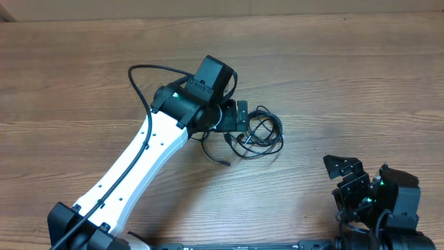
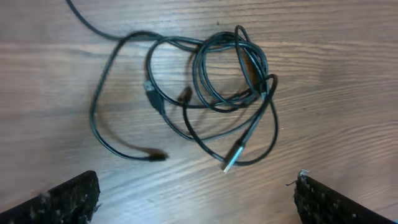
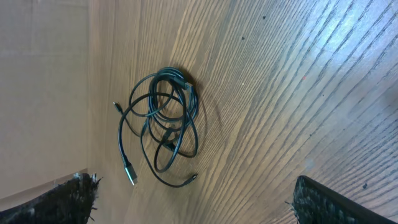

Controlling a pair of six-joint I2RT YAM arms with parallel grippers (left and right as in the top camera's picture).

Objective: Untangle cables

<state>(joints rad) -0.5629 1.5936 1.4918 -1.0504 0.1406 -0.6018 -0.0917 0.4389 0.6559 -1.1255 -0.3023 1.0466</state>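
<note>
The cables (image 1: 263,132) lie as one tangle of thin black cords on the wooden table, just right of centre. In the left wrist view the cables (image 2: 249,62) form overlapping loops, with a silver plug (image 2: 231,163) and a small dark plug (image 2: 158,155) lying free. My left gripper (image 1: 242,117) is at the tangle's left edge; its jaws (image 2: 196,199) are open and empty, short of the cords. My right gripper (image 1: 345,170) sits at the front right, well apart from the tangle. In the right wrist view its jaws (image 3: 193,199) are open and empty, and the cables (image 3: 176,78) lie ahead.
The left arm's white link (image 1: 149,149) crosses the table from the front left, with its own thick black wire (image 1: 139,76) looping beside it. The table's far edge (image 1: 222,17) runs along the top. Bare wood surrounds the tangle.
</note>
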